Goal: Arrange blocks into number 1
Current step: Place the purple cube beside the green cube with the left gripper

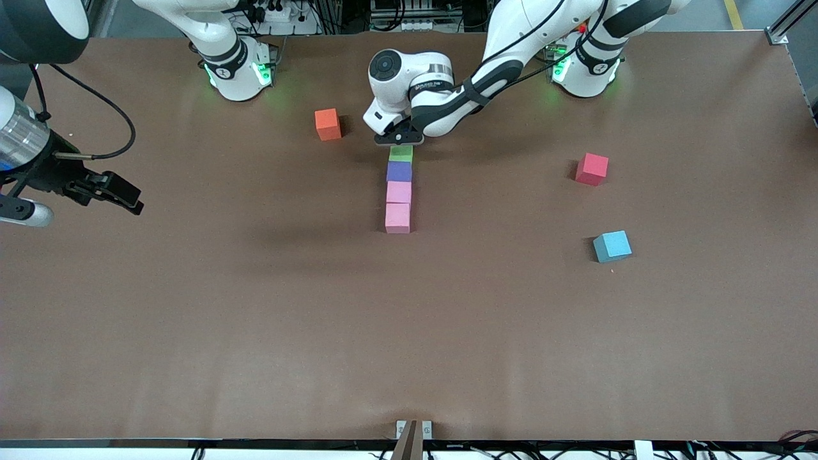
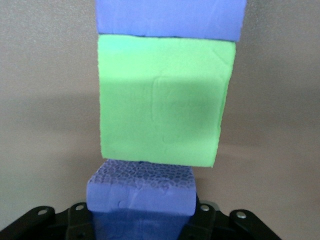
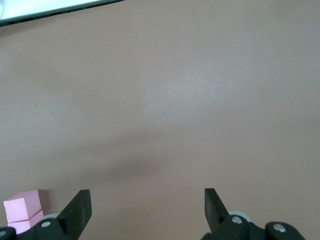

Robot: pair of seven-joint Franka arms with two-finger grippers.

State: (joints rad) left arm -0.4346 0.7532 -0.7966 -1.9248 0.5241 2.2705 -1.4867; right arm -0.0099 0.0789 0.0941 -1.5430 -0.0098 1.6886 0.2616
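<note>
Four blocks lie in a straight column mid-table: a green block (image 1: 401, 153) farthest from the front camera, then a purple block (image 1: 399, 171), a pink block (image 1: 399, 191) and a second pink block (image 1: 397, 218) nearest. My left gripper (image 1: 399, 135) is low over the green end of the column, shut on the second purple block (image 2: 140, 195), which sits against the green block (image 2: 165, 100); this block is hidden under the hand in the front view. My right gripper (image 1: 121, 195) waits open and empty in the air over the right arm's end of the table, and its wrist view shows a pink block (image 3: 22, 209).
An orange cube (image 1: 328, 124) stands beside the left hand, toward the right arm's end. A red cube (image 1: 592, 168) and a light-blue cube (image 1: 612, 246) lie toward the left arm's end, the light-blue one nearer the front camera.
</note>
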